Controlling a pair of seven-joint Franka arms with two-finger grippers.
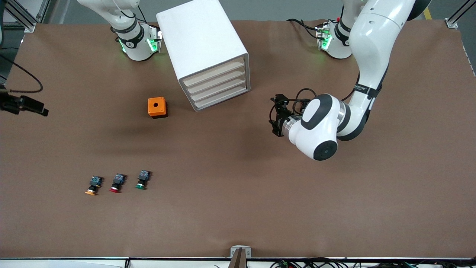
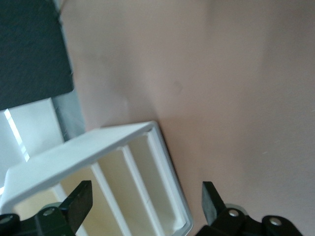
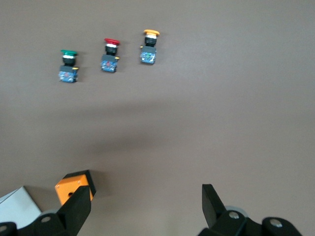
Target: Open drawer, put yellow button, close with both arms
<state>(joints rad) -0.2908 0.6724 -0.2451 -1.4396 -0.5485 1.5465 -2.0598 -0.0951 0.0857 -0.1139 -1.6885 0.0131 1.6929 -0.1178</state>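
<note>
Front view, yellow button (image 1: 92,186) lying cap toward camera, left gripper (image 1: 276,116) and right gripper (image 3: 146,204) jaws wide.

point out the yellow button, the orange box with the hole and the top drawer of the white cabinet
tiny yellow-capped push-button switch (image 1: 93,185), front view, on its black body
small orange box with round hole (image 1: 156,105), front view, on its top face
uppermost off-white drawer of white cabinet (image 1: 214,72), front view, on its front panel

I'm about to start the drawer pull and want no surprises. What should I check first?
1. Left hand open: ok.
2. Left hand level with the drawer: cannot tell.
3. Drawer open: not ok, it is shut flush.
4. Yellow button apart from the red button: ok.
5. Right hand open, above the table: ok.
</note>
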